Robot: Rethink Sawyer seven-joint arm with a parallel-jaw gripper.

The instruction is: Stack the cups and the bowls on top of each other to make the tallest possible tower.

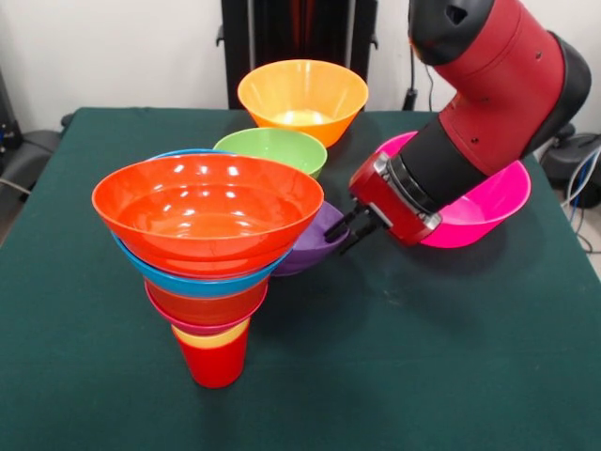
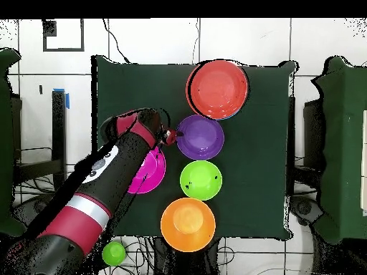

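Note:
The tower point(image 1: 208, 272) stands at the front left: a red cup point(image 1: 214, 365) as base, a yellow cup in it, then crimson-pink, orange and blue bowls, with an orange-red bowl point(image 1: 207, 211) on top; the overhead view shows it too point(image 2: 218, 89). A purple bowl point(image 1: 319, 246) point(image 2: 200, 137) sits just behind the tower. My gripper point(image 1: 352, 233) point(image 2: 170, 134) is at this bowl's rim, closed on it, with one jaw on either side of the rim. Green point(image 1: 272, 150), light orange point(image 1: 302, 99) and magenta-pink point(image 1: 484, 202) bowls stand apart on the table.
The dark green table point(image 1: 423, 357) carries all the bowls. My arm point(image 1: 488, 103) reaches over the magenta-pink bowl point(image 2: 150, 172). The green point(image 2: 200, 179) and light orange point(image 2: 188, 224) bowls stand in a row toward the robot's side. A small green object point(image 2: 113, 252) lies off the table.

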